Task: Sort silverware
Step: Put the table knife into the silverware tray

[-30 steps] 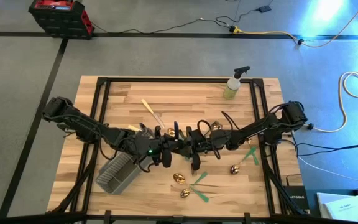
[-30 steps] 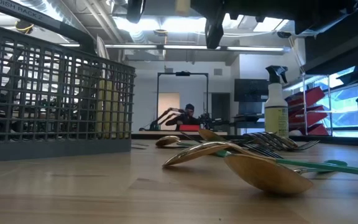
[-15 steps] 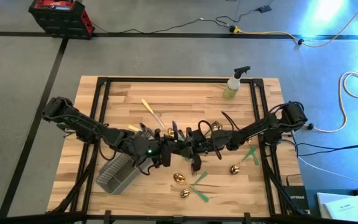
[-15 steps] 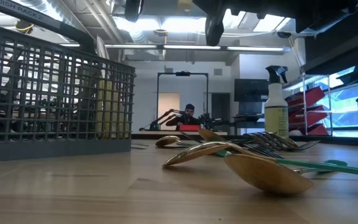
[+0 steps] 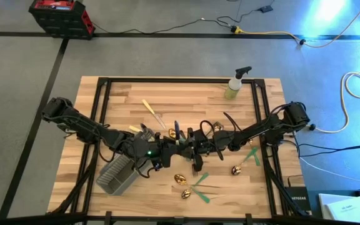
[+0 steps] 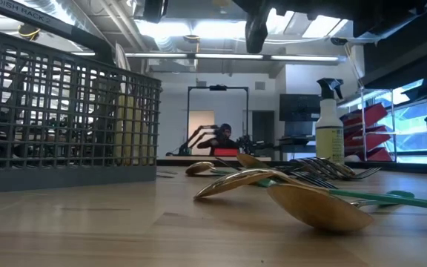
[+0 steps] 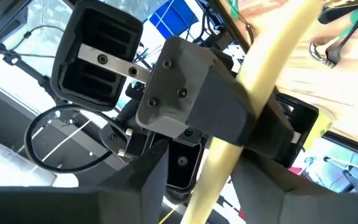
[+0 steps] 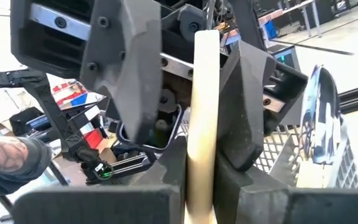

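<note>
Since the loose silverware lies nearest the front edge of the bench, gold spoon heads on green handles beside the mesh caddy, it probably awaits sorting. Above mid-bench the two arms meet nose to nose, apparently to pass one cream-handled piece between them. The right gripper has its jaws pressed onto that handle, carrying it. The left gripper straddles the same handle, its jaws seemingly parted with a gap on each side. Farther back lie more cream pieces, then the spray bottle at the far edge. The held piece's head is hidden, so spoon, fork or knife cannot be told. The low view crops both grippers, and the mesh obscures the caddy's contents.
</note>
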Available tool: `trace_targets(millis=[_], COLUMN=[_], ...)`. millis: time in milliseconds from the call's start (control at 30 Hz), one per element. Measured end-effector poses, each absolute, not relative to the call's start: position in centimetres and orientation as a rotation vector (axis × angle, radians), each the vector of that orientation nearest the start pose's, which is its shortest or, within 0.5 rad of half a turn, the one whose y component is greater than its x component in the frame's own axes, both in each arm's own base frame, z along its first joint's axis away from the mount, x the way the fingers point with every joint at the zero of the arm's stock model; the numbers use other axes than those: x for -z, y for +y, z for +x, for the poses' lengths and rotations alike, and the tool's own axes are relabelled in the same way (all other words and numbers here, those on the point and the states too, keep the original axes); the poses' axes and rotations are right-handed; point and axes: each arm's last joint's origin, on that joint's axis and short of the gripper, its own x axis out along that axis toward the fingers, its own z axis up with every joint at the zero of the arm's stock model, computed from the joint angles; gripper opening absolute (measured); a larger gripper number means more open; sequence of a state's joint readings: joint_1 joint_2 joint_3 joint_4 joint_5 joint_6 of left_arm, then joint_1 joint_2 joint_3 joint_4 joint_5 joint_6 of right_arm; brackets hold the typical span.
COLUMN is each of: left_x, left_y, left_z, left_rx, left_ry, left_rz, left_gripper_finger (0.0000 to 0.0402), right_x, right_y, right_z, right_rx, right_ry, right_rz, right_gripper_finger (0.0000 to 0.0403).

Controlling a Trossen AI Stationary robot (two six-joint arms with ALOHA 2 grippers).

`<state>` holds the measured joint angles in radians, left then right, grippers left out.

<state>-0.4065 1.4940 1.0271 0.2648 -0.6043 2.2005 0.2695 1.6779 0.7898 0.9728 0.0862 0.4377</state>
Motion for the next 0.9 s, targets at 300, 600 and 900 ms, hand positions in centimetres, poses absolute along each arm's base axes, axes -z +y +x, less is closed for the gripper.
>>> trace_targets(millis=[300, 600, 900], left_x=[-29.0, -30.0, -33.3], left_y=[-11.5, -11.6, -11.1], left_z=[31.4, 30.7, 28.0], left_rx=[0.033, -0.014, -0.183], left_ry=[0.429, 0.444, 0.461], left_rz=[2.283, 2.321, 2.085], left_gripper_finger=[0.0198, 0.0201, 0.0201], right_x=[-22.9, -23.8, -22.6], right_y=[9.1, 9.1, 9.1], right_z=[33.1, 31.2, 28.2], right_rx=[-0.190, -0.123, 0.072], right_ry=[-0.090, -0.123, -0.122], right_rz=[0.491, 0.508, 0.464], right_gripper_finger=[0.0023, 0.0023, 0.0023])
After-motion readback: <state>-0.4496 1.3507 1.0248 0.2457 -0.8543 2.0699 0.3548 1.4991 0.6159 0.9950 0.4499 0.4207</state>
